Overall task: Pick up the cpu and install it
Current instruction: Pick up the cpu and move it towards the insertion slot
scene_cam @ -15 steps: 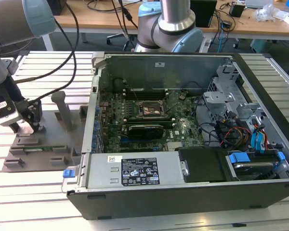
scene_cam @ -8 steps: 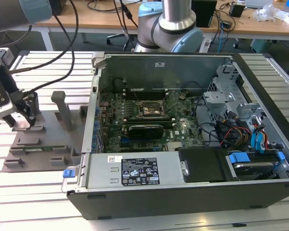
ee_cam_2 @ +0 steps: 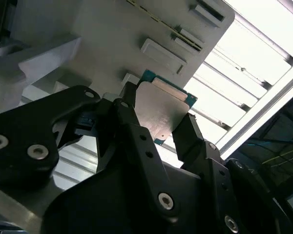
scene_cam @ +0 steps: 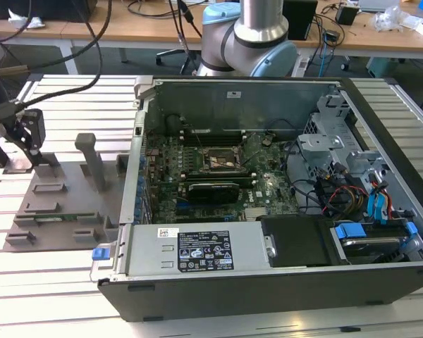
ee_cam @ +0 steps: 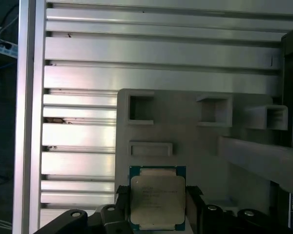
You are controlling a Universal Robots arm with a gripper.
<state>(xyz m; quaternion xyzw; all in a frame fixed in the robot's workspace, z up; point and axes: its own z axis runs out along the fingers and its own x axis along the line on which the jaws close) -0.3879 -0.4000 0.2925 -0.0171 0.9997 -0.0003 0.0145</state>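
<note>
In the first wrist view my gripper (ee_cam: pixel 156 204) is closed narrowly on the cpu (ee_cam: pixel 157 195), one jaw against each side edge, its silvery plate facing the camera, just over the grey fixture plate (ee_cam: pixel 200 146) on the slatted table (ee_cam: pixel 78 53). In the second wrist view the cpu (ee_cam_2: pixel 161 109) sits between my black jaws. In the exterior view, the fixture plate (scene_cam: pixel 63 201) lies at the frame's left, and the open computer case (scene_cam: pixel 268 289) fills centre and right, its socket (scene_cam: pixel 222 159) well apart from the plate
</note>
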